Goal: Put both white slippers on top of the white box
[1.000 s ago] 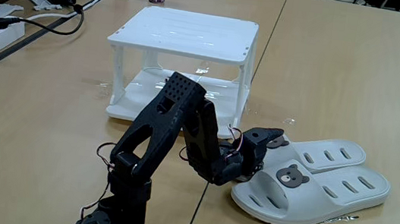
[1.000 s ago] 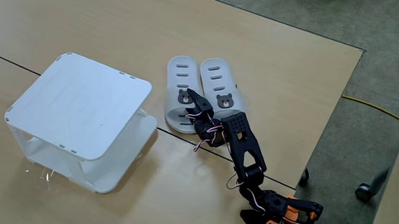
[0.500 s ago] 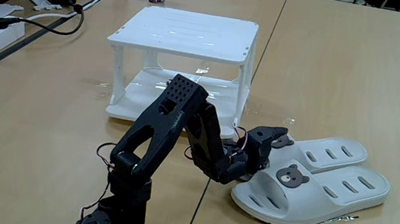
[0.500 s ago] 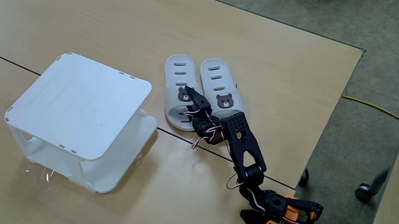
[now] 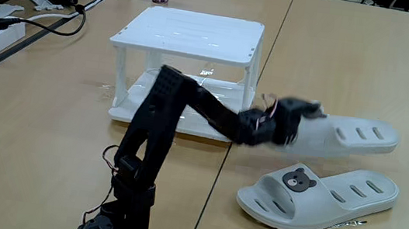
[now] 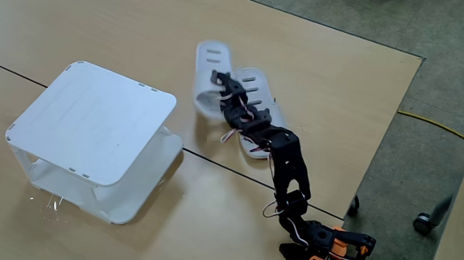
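Carrying one white slipper clear of the surface, the hand is clamped on its strap end. Second slipper lies below; white box stands beyond. Judged light, flexible rubber; strap grip suits.

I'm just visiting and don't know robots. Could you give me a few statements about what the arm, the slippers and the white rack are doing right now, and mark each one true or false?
1. The gripper holds one white slipper lifted off the table. True.
2. The other slipper already lies on the white box. False: it lies on the table, bear patch up.
3. The top of the white box is bare. True.
4. The lifted slipper hangs directly over the box. False: in both fixed views it is beside the box, over the table.
5. Both slippers touch each other. False: the lifted one is raised clear of the other.
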Controlling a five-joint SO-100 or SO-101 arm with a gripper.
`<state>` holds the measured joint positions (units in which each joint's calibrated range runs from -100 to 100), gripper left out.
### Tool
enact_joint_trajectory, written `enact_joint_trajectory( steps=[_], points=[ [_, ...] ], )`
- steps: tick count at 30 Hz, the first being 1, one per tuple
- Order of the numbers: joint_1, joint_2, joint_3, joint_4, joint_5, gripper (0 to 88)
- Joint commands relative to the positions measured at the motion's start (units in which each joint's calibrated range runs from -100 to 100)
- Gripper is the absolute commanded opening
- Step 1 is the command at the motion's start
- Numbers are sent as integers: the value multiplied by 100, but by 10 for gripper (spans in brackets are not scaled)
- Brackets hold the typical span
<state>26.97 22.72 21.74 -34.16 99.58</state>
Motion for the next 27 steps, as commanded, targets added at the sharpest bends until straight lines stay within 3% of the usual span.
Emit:
enact_joint_trajectory(
  steps=[1, 9, 21, 27],
  points=[
    [42, -2302, -772, 949, 42, 8],
    [-484, -4220, -772, 1432, 42, 8],
    [-3659, -4346, -645, 1432, 42, 8],
    [-4662, -3690, -699, 1423, 42, 8]
  ],
)
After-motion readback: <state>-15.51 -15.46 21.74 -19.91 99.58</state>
